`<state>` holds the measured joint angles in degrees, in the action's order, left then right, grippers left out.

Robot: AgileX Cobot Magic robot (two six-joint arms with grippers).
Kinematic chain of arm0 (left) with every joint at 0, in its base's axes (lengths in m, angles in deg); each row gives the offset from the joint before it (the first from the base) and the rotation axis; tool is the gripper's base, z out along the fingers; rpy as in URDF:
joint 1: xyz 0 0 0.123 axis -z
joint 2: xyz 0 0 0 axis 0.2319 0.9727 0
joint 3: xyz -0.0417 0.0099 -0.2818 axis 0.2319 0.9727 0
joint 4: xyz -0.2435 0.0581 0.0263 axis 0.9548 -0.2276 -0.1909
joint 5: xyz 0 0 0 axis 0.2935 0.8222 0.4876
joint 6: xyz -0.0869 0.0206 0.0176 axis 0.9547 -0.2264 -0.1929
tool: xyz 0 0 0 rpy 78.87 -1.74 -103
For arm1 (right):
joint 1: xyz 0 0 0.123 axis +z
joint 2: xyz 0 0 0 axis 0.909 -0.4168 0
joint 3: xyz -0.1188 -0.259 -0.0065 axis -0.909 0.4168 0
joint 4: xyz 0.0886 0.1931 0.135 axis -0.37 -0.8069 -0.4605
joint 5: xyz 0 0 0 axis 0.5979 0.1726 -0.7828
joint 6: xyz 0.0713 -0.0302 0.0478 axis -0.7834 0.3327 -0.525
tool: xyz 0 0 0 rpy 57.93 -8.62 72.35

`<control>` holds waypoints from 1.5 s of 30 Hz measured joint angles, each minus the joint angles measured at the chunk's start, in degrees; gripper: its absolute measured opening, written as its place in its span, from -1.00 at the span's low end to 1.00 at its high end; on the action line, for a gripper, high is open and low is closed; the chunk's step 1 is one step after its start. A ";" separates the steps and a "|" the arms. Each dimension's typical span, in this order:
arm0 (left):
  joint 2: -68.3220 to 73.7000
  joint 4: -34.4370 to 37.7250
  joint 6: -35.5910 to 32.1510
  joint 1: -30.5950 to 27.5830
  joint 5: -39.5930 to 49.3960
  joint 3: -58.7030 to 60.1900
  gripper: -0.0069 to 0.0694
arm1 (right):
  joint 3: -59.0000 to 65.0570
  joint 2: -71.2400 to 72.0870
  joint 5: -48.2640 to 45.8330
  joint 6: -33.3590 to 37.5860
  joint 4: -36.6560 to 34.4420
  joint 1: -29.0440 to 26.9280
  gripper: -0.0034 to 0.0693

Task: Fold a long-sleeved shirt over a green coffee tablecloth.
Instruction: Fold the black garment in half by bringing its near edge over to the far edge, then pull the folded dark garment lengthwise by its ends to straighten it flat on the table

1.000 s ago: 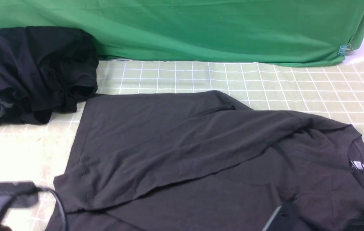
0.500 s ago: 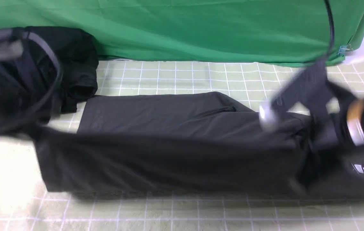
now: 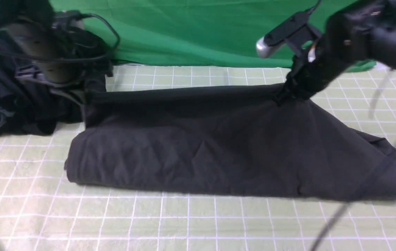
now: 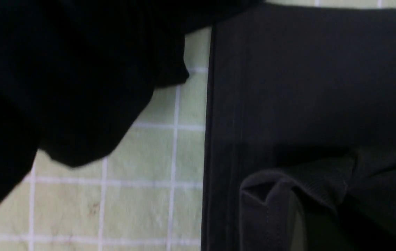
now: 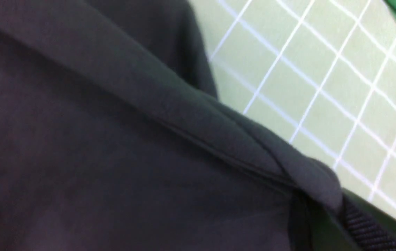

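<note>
The charcoal-grey long-sleeved shirt [image 3: 201,150] lies as a wide doubled band across the green coffee tablecloth [image 3: 184,219]. Its upper layer is stretched taut along the far edge between my two grippers. My left gripper [image 3: 87,93] is shut on the shirt's far-left corner, right beside the black clothes pile. In the left wrist view the bunched hem [image 4: 271,195] hides the fingers. My right gripper [image 3: 283,96] is shut on the shirt's far-right part, which hangs from it in a slanting drape. A ribbed fingertip pad [image 5: 365,226] shows under the gathered fabric [image 5: 309,177].
A blacker heap of garments [image 3: 9,115] with a grey-blue piece sits at the far left, touching the left arm. Plain vivid green fabric [image 3: 191,35] hangs along the back. Gridded cloth shows in front of the shirt and at the far right [image 3: 358,94].
Both grippers rose from the near edge and carried the shirt's near side up and over to the far side. The shirt went from lying spread to a doubled band.
</note>
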<state>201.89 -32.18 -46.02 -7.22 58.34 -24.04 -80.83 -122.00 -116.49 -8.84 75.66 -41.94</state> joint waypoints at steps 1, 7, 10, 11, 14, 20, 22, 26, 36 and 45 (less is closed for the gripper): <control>2.07 -0.30 0.00 0.00 0.00 -1.95 -0.78 | -1.44 -2.04 0.74 0.00 0.14 -0.19 -0.83; 9.79 -1.72 0.00 -0.26 0.00 -9.59 -0.78 | -5.62 -9.42 4.50 0.00 0.83 -0.70 -0.79; 12.67 -2.12 0.00 -0.93 -0.44 -12.79 -0.78 | -6.14 -12.01 7.73 -0.05 0.88 -0.70 -0.72; 12.89 -2.19 0.00 -1.04 -0.61 -12.96 -0.78 | -6.19 -12.18 8.06 -0.05 0.88 -0.70 -0.72; 13.67 -2.34 0.00 -1.17 -1.35 -13.36 -0.77 | -6.16 -12.60 9.93 -0.09 1.00 -0.70 -0.56; 14.23 -3.43 0.19 -1.17 -4.50 -13.43 -0.42 | -6.52 -12.60 12.75 -0.09 1.40 -0.70 -0.04; 14.23 -5.59 1.51 -1.23 -5.23 -14.18 -0.19 | -6.80 -12.26 11.35 -0.22 1.45 -0.70 0.07; 14.05 -10.07 4.06 -1.36 -1.38 -18.37 0.28 | -7.71 -8.10 0.80 -2.64 1.40 -0.74 0.11; 11.44 6.23 -8.44 -1.36 10.64 -23.33 -0.61 | -8.45 3.43 -18.54 2.62 -5.05 -12.43 -0.82; 3.79 6.38 -12.05 3.52 9.48 -2.26 -0.84 | -4.73 2.57 -25.53 9.24 -21.56 -26.44 -0.39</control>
<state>205.68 -25.80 -58.07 -3.70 67.81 -26.30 -85.56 -119.43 -142.02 0.40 54.10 -68.38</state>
